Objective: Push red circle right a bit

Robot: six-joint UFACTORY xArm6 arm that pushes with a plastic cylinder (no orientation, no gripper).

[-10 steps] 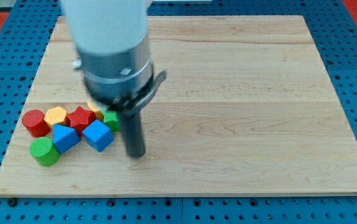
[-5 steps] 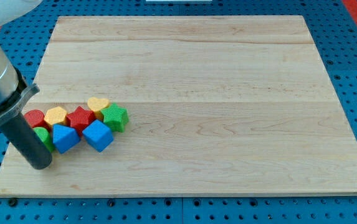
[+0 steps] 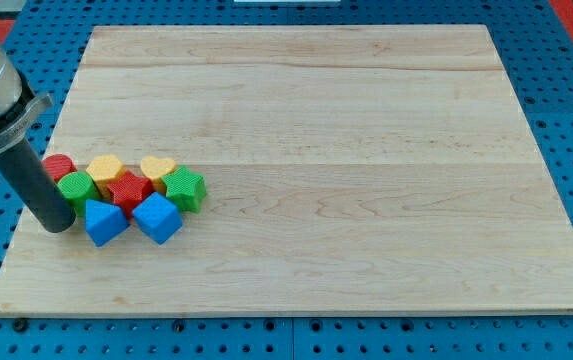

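Tip (image 3: 58, 226), my bare rod with nothing gripped, sat just below-left of the red circle (image 3: 58, 166); light, rigid, probably best nudged on its left edge.

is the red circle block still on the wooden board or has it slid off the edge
On. The red circle sits inside the board's left edge, touching the green circle, partly hidden behind my tip.

Lab: blue pegboard bench (image 3: 566, 120), wooden board (image 3: 366, 150)
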